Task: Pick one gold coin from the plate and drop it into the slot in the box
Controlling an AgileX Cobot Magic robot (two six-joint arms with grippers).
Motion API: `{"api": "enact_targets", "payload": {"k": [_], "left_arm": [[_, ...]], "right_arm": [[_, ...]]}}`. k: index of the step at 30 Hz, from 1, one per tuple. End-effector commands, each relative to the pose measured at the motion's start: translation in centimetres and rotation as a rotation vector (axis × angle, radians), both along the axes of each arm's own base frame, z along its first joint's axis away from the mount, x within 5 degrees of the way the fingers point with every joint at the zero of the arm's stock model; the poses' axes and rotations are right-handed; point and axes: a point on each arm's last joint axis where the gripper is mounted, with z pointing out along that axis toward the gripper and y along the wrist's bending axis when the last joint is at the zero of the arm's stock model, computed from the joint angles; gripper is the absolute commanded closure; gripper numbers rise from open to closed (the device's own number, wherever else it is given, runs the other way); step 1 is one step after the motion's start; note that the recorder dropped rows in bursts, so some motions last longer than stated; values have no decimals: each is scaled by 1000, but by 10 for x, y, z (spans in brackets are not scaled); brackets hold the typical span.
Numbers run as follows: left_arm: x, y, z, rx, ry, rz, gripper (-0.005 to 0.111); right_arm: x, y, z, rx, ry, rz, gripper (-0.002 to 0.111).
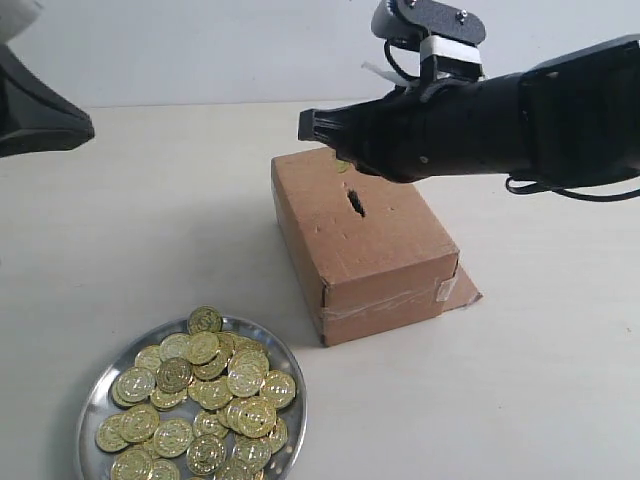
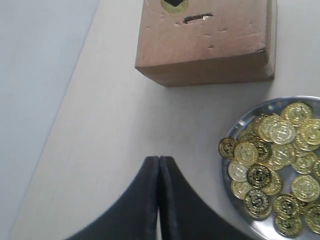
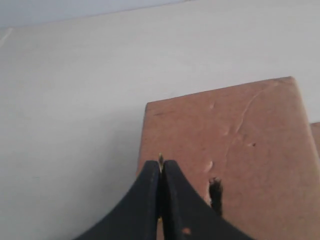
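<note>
- Exterior view: the left gripper [image 2: 158,162] hangs near the tabletop's [image 1: 180,200] left edge, fingers pressed together.
- The plate [image 1: 88,405], toward the near-left corner, holds heaped gold coins [image 1: 200,400]; their embossing is too small to read.
- The box [image 1: 390,250] sits mid-tabletop, with the slot [image 1: 356,203] in its top.
- The right gripper [image 3: 160,167] pinches a single coin [image 1: 343,166] over the box's far end.

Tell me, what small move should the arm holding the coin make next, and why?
Probably slide the right gripper across until its coin sits over the slot. The coin is pinched above the box near its edge, short of the slot.
</note>
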Motion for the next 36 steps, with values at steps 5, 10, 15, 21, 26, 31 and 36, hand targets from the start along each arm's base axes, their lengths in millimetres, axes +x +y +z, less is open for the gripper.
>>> {"api": "enact_targets", "payload": {"k": [5, 10, 15, 21, 26, 31, 36], "left_arm": [[-27, 23, 11, -41, 66, 33, 107], [-31, 28, 13, -44, 63, 35, 107], [-31, 28, 13, -41, 66, 36, 107], [-31, 28, 13, -41, 66, 36, 107], [-31, 28, 13, -41, 66, 36, 107], [-31, 28, 13, -41, 66, 36, 107], [-31, 28, 13, -41, 66, 36, 107]], "right_arm": [[12, 4, -20, -104, -7, 7, 108], [12, 4, -21, -129, -21, 18, 108], [13, 1, -21, -156, -34, 7, 108], [13, 1, -21, -172, -45, 22, 108], [10, -1, -27, -191, -35, 31, 108], [8, -6, -33, -215, -18, -5, 108], [8, -5, -33, -206, -14, 4, 108]]}}
